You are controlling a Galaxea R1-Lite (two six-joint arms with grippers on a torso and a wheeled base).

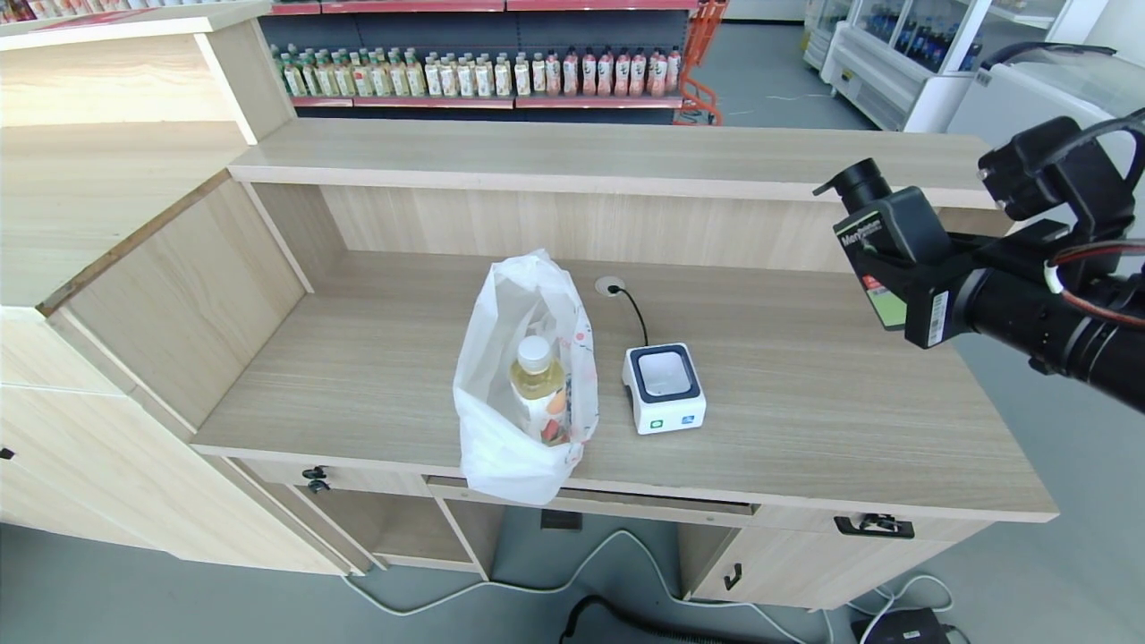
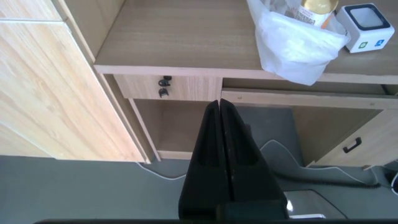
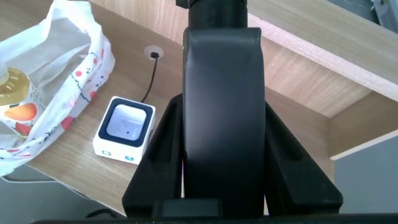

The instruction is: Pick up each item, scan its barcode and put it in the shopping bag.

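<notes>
The left gripper (image 2: 219, 107) hangs in front of the counter (image 1: 805, 402), well above its top and facing the drawer with a key (image 2: 164, 86) in it; its fingers are pressed flat together on nothing. Loose cables (image 1: 617, 555) trail over the floor under the counter's open middle bay.

At the front edge stands the white shopping bag (image 1: 501, 429), mouth open, its bottom bulging a little past the lip. A tea bottle (image 1: 537, 380) with a pale cap stands upright inside it. Just beside the bag, on the robot's right, sits the white scanner (image 1: 664, 386), window up, a short way back from the edge. Its black cord (image 1: 633, 313) runs back to a round grommet hole (image 1: 610, 285) near the rear wall. The wood to the right of the scanner is bare as far as the counter's right end; to the left of the bag it is bare up to the slanted side panel (image 1: 179, 295).

Above that right end, well clear of the surface, the right gripper (image 3: 222, 106) pinches a black pump bottle (image 1: 875, 241), pump head pointing away from the robot, fingers clamped on both its sides.

Behind the worktop a raised ledge (image 1: 581, 152) closes the back. Beyond it stand a store shelf with rows of drink bottles (image 1: 483, 76) and, to the right, glass-topped freezers (image 1: 903, 54).
</notes>
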